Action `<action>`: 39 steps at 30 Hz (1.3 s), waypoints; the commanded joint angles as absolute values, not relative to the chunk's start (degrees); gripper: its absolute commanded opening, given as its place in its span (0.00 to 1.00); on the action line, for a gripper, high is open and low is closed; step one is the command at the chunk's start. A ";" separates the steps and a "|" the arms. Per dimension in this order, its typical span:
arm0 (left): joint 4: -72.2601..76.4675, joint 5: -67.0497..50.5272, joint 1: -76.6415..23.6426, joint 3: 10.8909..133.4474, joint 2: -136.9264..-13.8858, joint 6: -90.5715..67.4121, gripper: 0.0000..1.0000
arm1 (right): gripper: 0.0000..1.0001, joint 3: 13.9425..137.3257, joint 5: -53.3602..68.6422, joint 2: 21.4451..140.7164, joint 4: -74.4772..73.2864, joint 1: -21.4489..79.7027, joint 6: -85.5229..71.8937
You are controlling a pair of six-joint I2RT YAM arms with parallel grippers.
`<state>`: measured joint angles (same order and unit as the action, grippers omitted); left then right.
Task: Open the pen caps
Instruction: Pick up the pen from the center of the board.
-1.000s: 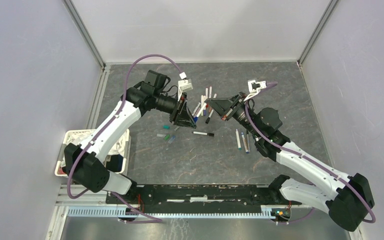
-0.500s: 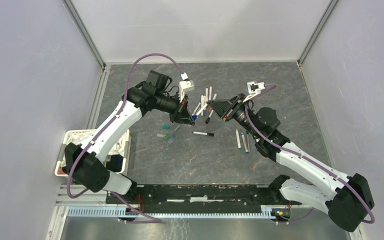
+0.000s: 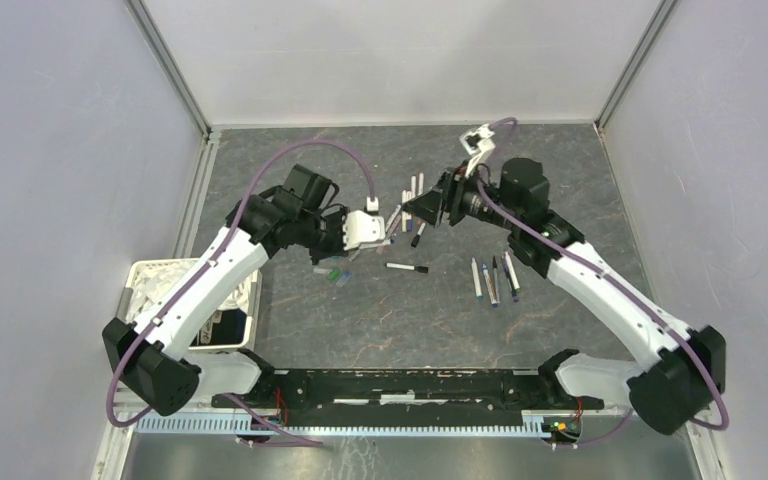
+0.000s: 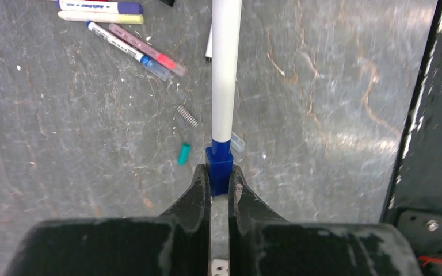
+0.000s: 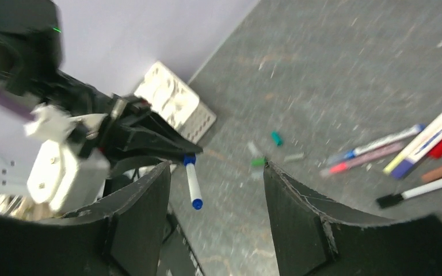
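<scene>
Clamping the blue end of one pen, the left gripper is seen closed tight on it, with the white barrel held straight out ahead above the table. In the top view this pen is pointed toward the right gripper, which is held near the free end but apart from it. The right gripper's jaws are spread wide and nothing is gripped between them. Through that gap the right wrist view shows the held pen with a blue tip at its far end; whether that tip is a cap cannot be told. Below the held pen, loose pen caps are scattered on the table, among them a teal cap and a clear cap, with a small spring lying near them. Other pens are bunched just behind the two grippers. A black-tipped pen lies alone nearer the bases, and a further row is laid under the right arm. A white basket is set at the table's left edge, well apart from the grippers.
</scene>
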<state>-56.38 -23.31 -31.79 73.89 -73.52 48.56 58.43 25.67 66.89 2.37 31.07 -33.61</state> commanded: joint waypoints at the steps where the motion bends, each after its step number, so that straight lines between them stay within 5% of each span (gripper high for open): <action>1: -60.82 -14.06 -36.18 72.36 -70.93 61.94 0.02 | 0.65 59.25 39.66 73.42 -2.26 31.78 -32.90; 17: -60.69 -5.84 -45.77 71.58 -72.66 62.94 0.02 | 0.60 62.26 43.73 85.98 -2.12 43.14 -31.74; 20: -60.72 -5.31 -46.84 71.72 -72.75 62.34 0.02 | 0.53 62.96 43.62 87.29 -1.99 43.75 -31.73; 26: -60.70 -2.90 -48.14 70.92 -72.51 62.85 0.02 | 0.18 62.54 42.97 87.58 -1.83 43.83 -31.61; 30: -60.60 -0.23 -48.16 70.47 -73.13 63.02 0.02 | 0.04 60.48 43.40 86.05 -3.81 43.82 -29.48; 39: -54.44 12.20 -44.89 65.39 -74.26 68.74 0.02 | 0.00 49.31 43.43 77.65 -7.47 43.36 -25.92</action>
<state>-55.42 -1.63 -49.34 67.77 -73.73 62.78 54.43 39.81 83.48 -1.26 43.48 -28.47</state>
